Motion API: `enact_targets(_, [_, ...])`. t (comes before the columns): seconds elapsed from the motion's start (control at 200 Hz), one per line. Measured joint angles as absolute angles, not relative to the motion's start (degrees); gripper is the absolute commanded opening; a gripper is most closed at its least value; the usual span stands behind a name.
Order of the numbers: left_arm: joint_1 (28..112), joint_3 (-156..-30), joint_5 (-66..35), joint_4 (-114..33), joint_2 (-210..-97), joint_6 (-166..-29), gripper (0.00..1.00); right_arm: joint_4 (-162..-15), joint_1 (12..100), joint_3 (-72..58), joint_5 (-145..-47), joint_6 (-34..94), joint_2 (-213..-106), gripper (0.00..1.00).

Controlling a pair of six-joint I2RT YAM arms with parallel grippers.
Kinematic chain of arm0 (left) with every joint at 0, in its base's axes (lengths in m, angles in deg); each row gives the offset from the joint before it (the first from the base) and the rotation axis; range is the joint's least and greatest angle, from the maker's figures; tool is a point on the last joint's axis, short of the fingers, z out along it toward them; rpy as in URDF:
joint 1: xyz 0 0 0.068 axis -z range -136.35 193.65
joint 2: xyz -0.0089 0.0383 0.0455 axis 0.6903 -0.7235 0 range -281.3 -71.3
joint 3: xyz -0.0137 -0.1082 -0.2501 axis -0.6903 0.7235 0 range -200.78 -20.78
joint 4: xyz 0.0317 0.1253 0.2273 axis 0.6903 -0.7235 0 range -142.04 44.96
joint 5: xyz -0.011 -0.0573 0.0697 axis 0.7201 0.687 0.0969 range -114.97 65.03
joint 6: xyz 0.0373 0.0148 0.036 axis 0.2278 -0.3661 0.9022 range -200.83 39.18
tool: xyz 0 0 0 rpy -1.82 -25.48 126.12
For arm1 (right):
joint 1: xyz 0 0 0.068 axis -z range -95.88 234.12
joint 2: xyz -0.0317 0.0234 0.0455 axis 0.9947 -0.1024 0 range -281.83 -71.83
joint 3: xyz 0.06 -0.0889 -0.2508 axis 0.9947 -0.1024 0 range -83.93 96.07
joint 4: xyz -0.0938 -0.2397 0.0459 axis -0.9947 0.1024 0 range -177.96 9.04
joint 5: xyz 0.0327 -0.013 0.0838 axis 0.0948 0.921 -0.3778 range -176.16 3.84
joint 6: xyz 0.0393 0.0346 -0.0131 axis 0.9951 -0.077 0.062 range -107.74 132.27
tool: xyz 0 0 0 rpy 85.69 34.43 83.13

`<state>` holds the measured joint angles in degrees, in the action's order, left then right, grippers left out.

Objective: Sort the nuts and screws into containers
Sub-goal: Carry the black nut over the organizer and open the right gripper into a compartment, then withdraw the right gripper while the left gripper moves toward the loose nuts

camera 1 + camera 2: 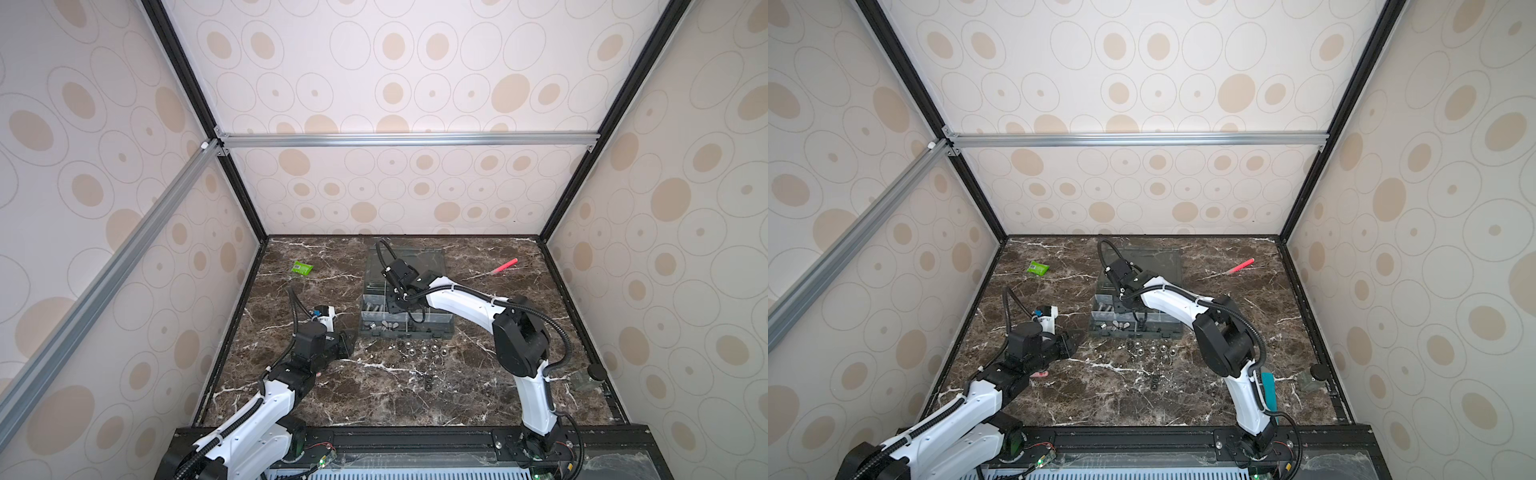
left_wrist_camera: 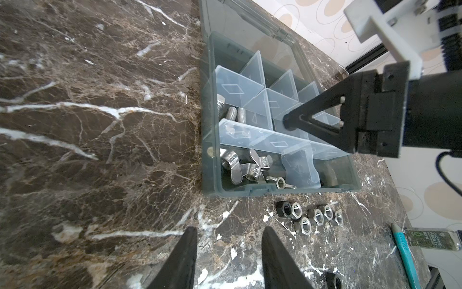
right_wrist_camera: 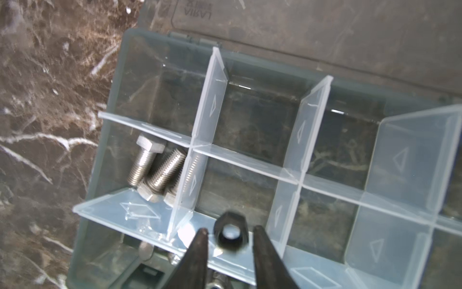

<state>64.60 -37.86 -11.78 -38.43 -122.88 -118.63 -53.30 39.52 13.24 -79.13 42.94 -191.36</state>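
R: my right fingers [image 3: 197, 250] slightly parted, black nut [image 3: 231, 236] loose between them with gaps on both sides, above the organizer box [image 2: 210, 120], near its screws [image 3: 147, 162] | L: left fingers [image 2: 185, 255] parted, empty, over bench [image 2: 100, 150] | hex nuts [image 2: 315, 217] just beside box

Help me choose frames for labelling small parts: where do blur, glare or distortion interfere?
Right wrist view: the black nut is smeared, the screws sharp, white glare on the clear partitions. Left wrist view: wing nuts crisp, left gripper soft-edged. Both top views: wide-angle stretch, loose hex nuts tiny.
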Motion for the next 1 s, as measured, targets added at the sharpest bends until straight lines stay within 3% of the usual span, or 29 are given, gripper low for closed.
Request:
enact_targets(0.33, [64.6,-37.9,-11.5,-38.4,-123.3,-118.6,0.43,-54.0,39.5,12.5,-79.9,43.4,-190.7,0.42])
enact_targets(1.0, [65.8,-37.9,-11.0,-38.1,-121.8,-119.7,0.40,-57.6,39.5,0.4,-79.2,46.3,-177.7,0.42])
